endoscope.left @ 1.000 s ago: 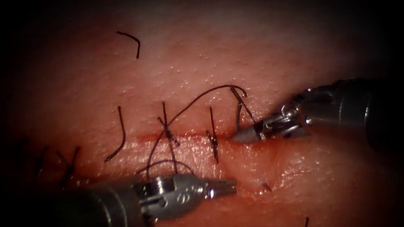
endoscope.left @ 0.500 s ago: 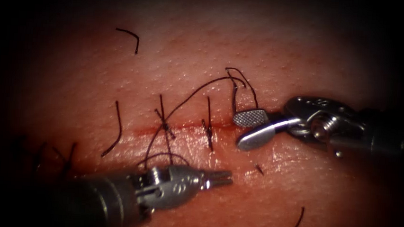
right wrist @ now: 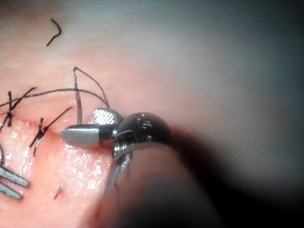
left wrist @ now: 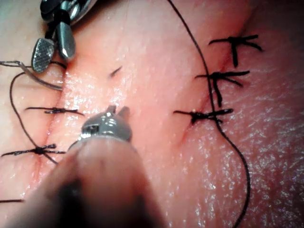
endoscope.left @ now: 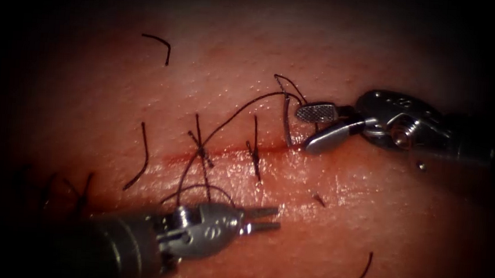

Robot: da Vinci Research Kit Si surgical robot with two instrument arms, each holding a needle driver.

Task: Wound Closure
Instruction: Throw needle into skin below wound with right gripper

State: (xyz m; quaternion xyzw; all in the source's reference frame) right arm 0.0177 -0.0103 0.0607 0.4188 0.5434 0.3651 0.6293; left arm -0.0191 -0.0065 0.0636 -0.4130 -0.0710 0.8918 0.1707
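Endoscope view: two knotted stitches (endoscope.left: 201,150) cross the cut (endoscope.left: 229,151), and the needle (endoscope.left: 287,121) stands in the tissue (endoscope.left: 370,211) at its right, unstitched end. Left wrist view: left pincer (left wrist: 118,111) is released, holding nothing. Right wrist view: right pincer (right wrist: 90,126) gapes beside the needle, empty, thread (right wrist: 47,91) trailing left.

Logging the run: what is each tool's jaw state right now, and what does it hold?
Left tool: open, holds nothing, below the cut.
Right tool: open, holds nothing, beside the needle standing in the tissue at the cut.
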